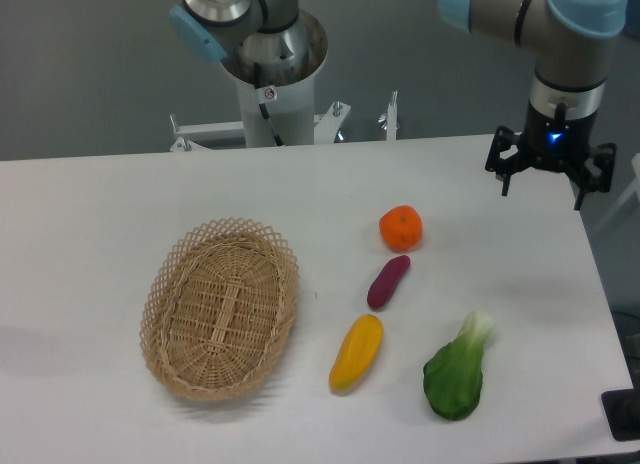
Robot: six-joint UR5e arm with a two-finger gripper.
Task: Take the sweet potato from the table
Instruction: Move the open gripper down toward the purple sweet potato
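The sweet potato [388, 281] lies on the table [100, 204], just below an orange [400, 227]. The gripper [541, 184] hangs far right with jaws open, holding nothing.

We see the sweet potato [388, 281] hemmed lengthwise: orange fruit [400, 227] just above, yellow vegetable [357, 352] just below. Both long flanks lie on bare table [100, 204].

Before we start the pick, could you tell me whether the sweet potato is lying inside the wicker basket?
No, the sweet potato lies on the table, right of the basket.
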